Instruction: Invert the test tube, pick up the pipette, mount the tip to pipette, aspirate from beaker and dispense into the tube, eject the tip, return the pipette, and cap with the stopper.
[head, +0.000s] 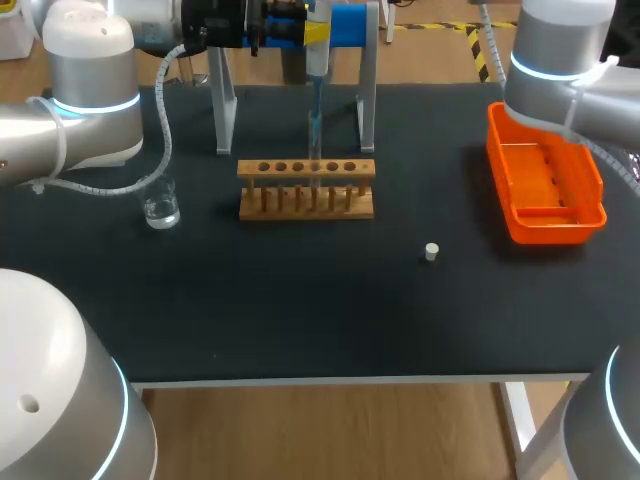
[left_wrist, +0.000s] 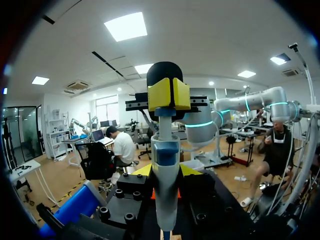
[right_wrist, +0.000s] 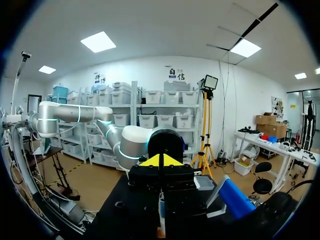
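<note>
Pipette (left_wrist: 165, 185), which we judge light, rigid and slick, sits clamped by its barrel in our left hand (left_wrist: 166, 171), our right hand (left_wrist: 169, 94) pinched closed atop the plunger (left_wrist: 164, 114).

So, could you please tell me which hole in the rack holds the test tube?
The hole directly under the pipette, near the middle of the wooden rack: the test tube stands in it, while the other holes look empty.
</note>
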